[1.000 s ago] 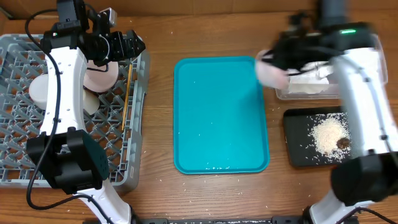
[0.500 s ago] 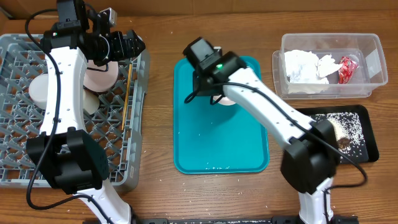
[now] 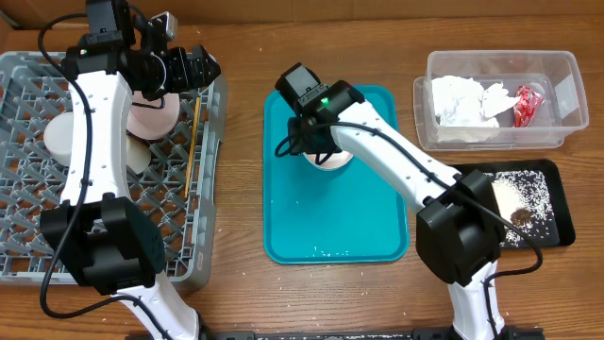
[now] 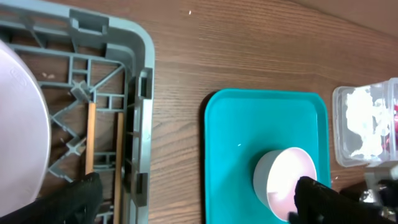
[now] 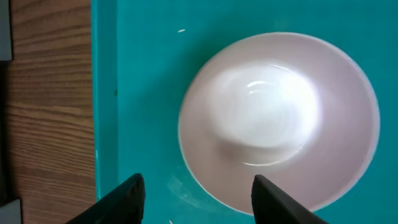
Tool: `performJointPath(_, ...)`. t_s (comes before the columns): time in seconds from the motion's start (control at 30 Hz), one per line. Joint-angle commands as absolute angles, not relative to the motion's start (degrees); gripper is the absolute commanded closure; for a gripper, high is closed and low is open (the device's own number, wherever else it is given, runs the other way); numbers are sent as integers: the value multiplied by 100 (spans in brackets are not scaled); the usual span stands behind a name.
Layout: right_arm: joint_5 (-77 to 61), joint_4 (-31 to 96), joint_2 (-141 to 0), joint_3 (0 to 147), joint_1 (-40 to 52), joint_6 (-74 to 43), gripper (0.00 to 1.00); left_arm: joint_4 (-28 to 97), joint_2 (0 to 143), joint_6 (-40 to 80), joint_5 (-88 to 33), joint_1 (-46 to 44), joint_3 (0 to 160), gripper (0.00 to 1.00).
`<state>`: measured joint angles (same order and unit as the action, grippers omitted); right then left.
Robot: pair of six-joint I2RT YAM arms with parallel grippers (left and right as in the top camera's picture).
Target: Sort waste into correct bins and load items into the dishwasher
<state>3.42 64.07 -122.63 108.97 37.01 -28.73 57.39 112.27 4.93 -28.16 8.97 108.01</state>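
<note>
Right arm is reaching over the large teal serving tray (image 3: 377, 236). The right gripper (image 5: 199, 180) is hovering low over a round white bowl (image 5: 280, 118). The bowl is sitting upright on the teal tray, in its upper half about midway across. Fingers are standing partly apart, not clamping anything. One fingertip (image 5: 286, 202) is overlapping the bowl's near rim in the wrist view and the other is sitting outside the bowl over bare tray. Can't tell if either is touching the rim.

Left arm is parking over the top right corner of the large square grey plastic dish rack (image 3: 212, 236). The left gripper (image 4: 199, 180) is hanging wide open and holding nothing.

A pair of thin wooden chopsticks (image 4: 91, 137) is lying side by side on the lattice floor of the rack, just inside its right wall. A white dish (image 4: 18, 124) is sitting in the rack beside them; can't tell which type. More white dishes are showing under the left arm in the overhead view, mostly hidden.

The clear rectangular plastic tub (image 3: 566, 90) is sitting at top right, holding crumpled white paper napkins (image 3: 458, 99) and a crinkled red wrapper (image 3: 527, 104). The shallow black rectangular plastic tray (image 3: 557, 222) is sitting just below it, with whitish rice-like scraps (image 3: 524, 189) scattered inside.
</note>
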Motion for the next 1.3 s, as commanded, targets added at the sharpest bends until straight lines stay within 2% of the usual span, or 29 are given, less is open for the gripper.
performJointPath(0.0,572,6694,-11935,11817,3177,-2849,40,5898,11196,899,-3232,860,10886,0)
performJointPath(0.1,572,7260,-11780,12750,2556,-2849,39,5870,11196,878,-4543,821,10886,0)
performJointPath(0.13,572,7397,-11738,13047,2329,-2849,31,5824,11196,786,-4897,773,10886,0)
performJointPath(0.17,574,7487,-11699,13319,2097,-2847,0,5787,11196,707,-5098,709,10886,0)
performJointPath(0.27,574,7577,-11607,13858,1402,-2847,0,5756,11196,528,-5081,296,10886,0)
performJointPath(0.6,572,7520,-11552,13985,-491,-2849,0,5437,11196,534,-3166,-1988,10886,0)
performJointPath(0.8,548,7533,-11552,13985,-1044,-2849,0,5162,11216,351,-2040,-3127,10886,0)
performJointPath(0.97,548,7533,-11552,13985,-1238,-2849,0,5078,11225,60,89,-3850,10770,0)
performJointPath(1.07,548,7533,-11552,13985,-1251,-2849,0,5105,11356,58,532,-4049,10733,0)
performJointPath(1.17,548,7533,-11552,13985,-1251,-2849,0,5155,11664,64,368,-4132,10731,19)
performJointPath(1.2,548,7533,-11552,13985,-1251,-2849,0,5155,11799,106,316,-4147,10731,34)
performJointPath(1.23,548,7533,-11552,13985,-1251,-2849,0,5155,11955,237,325,-4163,10731,44)
performJointPath(1.27,548,7533,-11552,13985,-1251,-2849,0,5155,12237,502,362,-4163,10731,48)
